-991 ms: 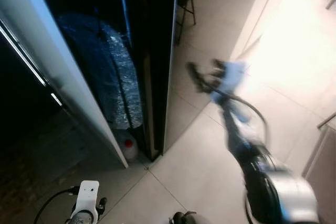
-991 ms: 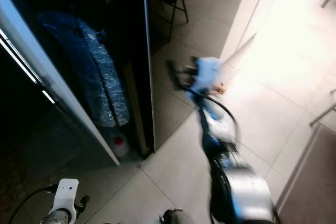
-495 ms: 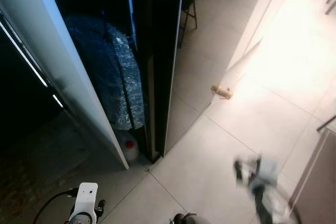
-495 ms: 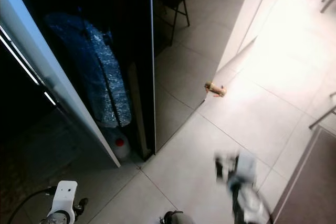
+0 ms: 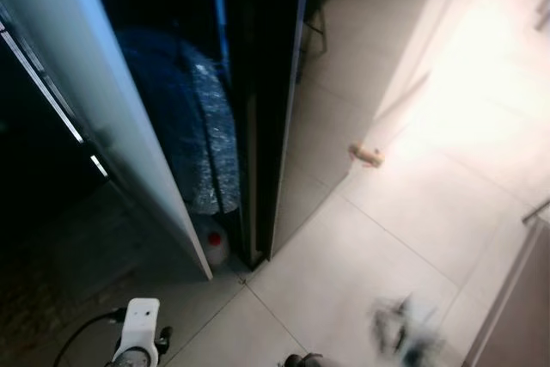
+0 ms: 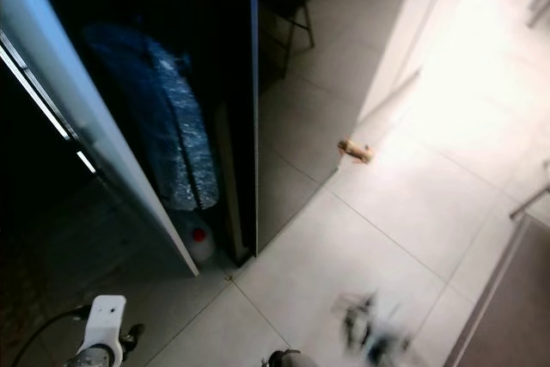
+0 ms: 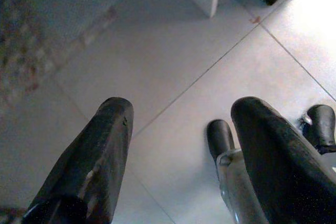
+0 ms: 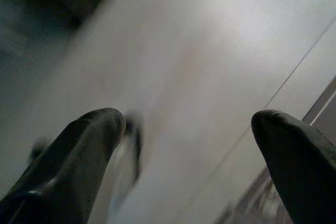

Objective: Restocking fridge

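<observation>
Looking down past our own chest, we've got the fridge door point(image 5: 103, 118) swung open and it's the obvious landmark here. Our right gripper point(image 8: 184, 145) has its two black fingers spread wide with nothing between them, just pale floor tile point(image 8: 210, 51) under it. In the head views that gripper point(image 5: 400, 337) is a motion-smeared dark blob low down, well off to the right of the fridge door, so we can't say much about the arm's pose beyond it hanging low near the floor.

Our left gripper point(image 7: 178, 145) is also released, fingers well apart and holding nothing, pointing down at the tile just in front of the door's bottom corner. We can see our two black feet down there too, one between the fingers and one beyond the outer finger. In the head view the left wrist point(image 5: 137, 333) shows as a white bracket with a black cable, low and in front of the fridge door.

Count of stuff: one white jug with a red cap point(image 5: 215, 242) sitting on the floor right at the foot of the fridge door, one crinkly bluish foil-looking bag point(image 5: 185, 118) standing just behind that door, and one small tan object point(image 5: 367, 155) lying on the tile well to the right of the door. Can't tell what that last one is.
</observation>
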### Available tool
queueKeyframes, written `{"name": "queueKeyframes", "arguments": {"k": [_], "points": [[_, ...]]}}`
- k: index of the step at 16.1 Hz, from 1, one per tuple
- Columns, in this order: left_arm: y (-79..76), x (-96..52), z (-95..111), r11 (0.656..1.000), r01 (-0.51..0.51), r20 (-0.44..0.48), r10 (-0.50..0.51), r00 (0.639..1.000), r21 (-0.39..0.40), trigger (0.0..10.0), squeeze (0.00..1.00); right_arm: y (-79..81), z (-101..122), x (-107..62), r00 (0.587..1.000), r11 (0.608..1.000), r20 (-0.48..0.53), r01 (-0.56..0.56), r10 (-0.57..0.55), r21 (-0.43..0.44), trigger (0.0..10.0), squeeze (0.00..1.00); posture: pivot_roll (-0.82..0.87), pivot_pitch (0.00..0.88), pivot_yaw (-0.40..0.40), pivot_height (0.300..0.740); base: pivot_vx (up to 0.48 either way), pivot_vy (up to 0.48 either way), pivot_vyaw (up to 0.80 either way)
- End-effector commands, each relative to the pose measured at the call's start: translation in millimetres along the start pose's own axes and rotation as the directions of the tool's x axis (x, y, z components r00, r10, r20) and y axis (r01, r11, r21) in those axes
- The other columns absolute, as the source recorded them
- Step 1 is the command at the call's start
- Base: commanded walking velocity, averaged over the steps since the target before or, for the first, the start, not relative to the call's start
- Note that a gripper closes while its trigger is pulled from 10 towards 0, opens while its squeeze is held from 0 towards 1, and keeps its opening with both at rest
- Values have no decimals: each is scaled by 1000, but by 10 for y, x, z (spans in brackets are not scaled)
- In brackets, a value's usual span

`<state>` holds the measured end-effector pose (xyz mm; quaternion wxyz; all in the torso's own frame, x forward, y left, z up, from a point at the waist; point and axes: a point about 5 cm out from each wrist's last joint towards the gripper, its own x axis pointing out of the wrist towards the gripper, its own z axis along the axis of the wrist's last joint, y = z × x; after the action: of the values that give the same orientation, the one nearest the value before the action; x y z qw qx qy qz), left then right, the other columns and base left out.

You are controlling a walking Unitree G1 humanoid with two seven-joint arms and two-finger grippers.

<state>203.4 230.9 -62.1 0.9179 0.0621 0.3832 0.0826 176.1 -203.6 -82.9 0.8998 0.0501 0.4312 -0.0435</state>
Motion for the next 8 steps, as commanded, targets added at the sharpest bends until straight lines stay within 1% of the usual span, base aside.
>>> {"name": "queueKeyframes", "arguments": {"k": [1,3,5,7,8], "points": [[42,-35,-148,998,-31,-59,27,998,-61,10000,0,36,-137,-24,998,999,-59,-30,28,-33,10000,0,-104,166,-47,740,0,0,0],[73,-39,-163,995,-48,-67,42,997,-90,10000,0,107,-116,-11,996,994,-61,-75,71,-75,10000,0,-89,160,-53,740,0,0,0],[98,-42,-169,993,-56,-68,49,996,-100,10000,0,141,-75,3,995,992,-50,-87,82,-92,10000,0,-86,154,-54,740,0,0,0],[107,-43,-176,991,-60,-73,52,996,-123,10000,0,180,60,33,995,985,-5,-100,101,-143,10000,0,-81,148,-53,740,0,0,0],[107,-41,-169,989,-59,-71,49,996,-138,10000,0,195,108,43,994,983,11,-104,107,-152,10000,0,-75,143,-56,740,0,0,0]]}}
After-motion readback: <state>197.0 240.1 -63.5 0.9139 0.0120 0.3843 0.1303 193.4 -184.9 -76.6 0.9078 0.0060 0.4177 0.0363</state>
